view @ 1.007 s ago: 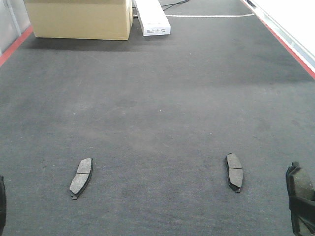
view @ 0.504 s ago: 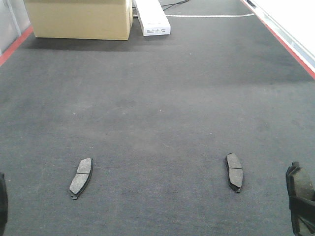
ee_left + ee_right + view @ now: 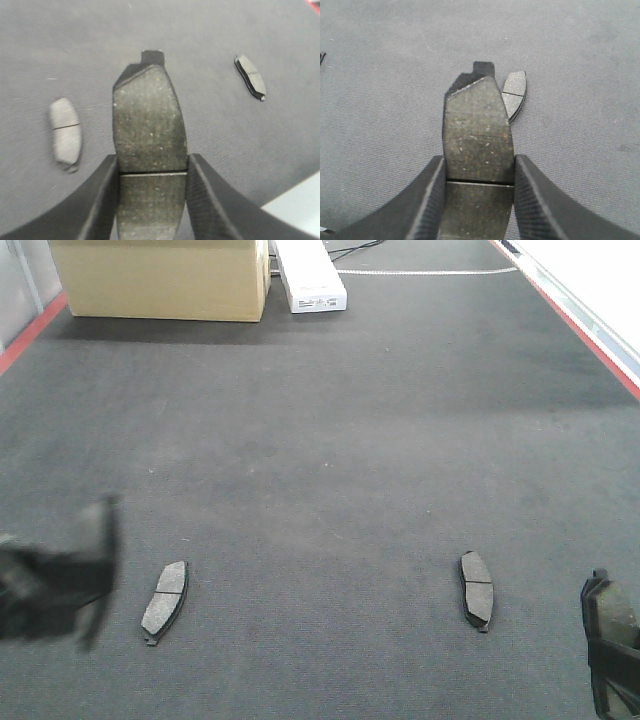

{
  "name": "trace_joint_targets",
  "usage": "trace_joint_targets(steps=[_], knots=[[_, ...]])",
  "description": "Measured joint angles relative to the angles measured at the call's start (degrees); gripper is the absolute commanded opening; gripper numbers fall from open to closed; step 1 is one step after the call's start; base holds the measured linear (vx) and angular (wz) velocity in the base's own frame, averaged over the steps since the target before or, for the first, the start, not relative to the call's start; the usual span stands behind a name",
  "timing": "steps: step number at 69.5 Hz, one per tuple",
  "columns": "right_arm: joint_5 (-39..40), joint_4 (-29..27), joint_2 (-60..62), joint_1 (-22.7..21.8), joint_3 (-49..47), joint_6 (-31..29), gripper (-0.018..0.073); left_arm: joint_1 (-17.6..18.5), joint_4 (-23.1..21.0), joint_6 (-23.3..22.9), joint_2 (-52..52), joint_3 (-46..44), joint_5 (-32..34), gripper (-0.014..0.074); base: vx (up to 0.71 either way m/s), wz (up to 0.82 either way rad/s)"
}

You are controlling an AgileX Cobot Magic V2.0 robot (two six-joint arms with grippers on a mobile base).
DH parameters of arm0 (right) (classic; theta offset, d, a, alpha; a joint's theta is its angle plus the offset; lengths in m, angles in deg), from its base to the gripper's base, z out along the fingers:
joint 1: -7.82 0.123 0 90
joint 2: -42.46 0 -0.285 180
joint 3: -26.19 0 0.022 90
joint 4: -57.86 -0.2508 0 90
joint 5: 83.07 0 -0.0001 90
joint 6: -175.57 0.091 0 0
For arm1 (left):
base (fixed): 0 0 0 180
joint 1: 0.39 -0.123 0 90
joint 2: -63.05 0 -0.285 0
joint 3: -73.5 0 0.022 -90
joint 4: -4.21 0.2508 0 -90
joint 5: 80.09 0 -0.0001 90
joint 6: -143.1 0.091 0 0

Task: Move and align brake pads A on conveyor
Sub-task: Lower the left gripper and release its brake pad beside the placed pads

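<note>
Grippers: our left gripper (image 3: 152,167) and right gripper (image 3: 479,172) each clamp a pad; left pad (image 3: 165,601) lies lengthwise just right of our left gripper.

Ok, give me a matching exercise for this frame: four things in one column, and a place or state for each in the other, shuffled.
Things:
1. left gripper
2. cardboard box
3. white box
4. right gripper

Places or states:
a. beside the cardboard box at the far end of the conveyor
b. shut on a pad, another pad just beyond it
c. far left corner of the conveyor
d. shut on a pad, loose pads on both sides

Pairs: 1-d, 2-c, 3-a, 4-b
</note>
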Motion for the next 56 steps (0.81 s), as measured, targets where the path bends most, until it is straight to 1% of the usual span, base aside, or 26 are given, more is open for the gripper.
trace_joint_targets(steps=[5,13,23,30,34,47,51,56], knots=[[0.0,0.0,0.0,0.0,0.0,0.0,0.0177,1.8,-0.9,0.8,6.0,-2.6,0.0,0.0222,0.0,0.0],[0.0,0.0,0.0,0.0,0.0,0.0,0.0177,6.4,-1.4,1.0,14.8,-6.1,1.3,0.0227,0.0,0.0],[0.0,0.0,0.0,0.0,0.0,0.0,0.0177,11.4,-1.5,-1.8,25.7,-10.1,4.8,0.0227,0.0,0.0],[0.0,0.0,0.0,0.0,0.0,0.0,0.0177,13.5,-0.2,-5.9,32.3,-13.4,5.8,0.0227,0.0,0.0],[0.0,0.0,0.0,0.0,0.0,0.0,0.0177,13.7,1.1,-9.7,35.5,-15.4,5.7,0.0229,0.0,0.0],[0.0,0.0,0.0,0.0,0.0,0.0,0.0177,13.8,7.8,-22.6,44.6,-21.5,5.2,0.0233,0.0,0.0],[0.0,0.0,0.0,0.0,0.0,0.0,0.0177,13.8,9.1,-24.8,46.6,-22.8,5.2,0.0235,0.0,0.0],[0.0,0.0,0.0,0.0,0.0,0.0,0.0177,13.8,9.9,-26.3,49.2,-24.5,5.2,0.0236,0.0,0.0]])
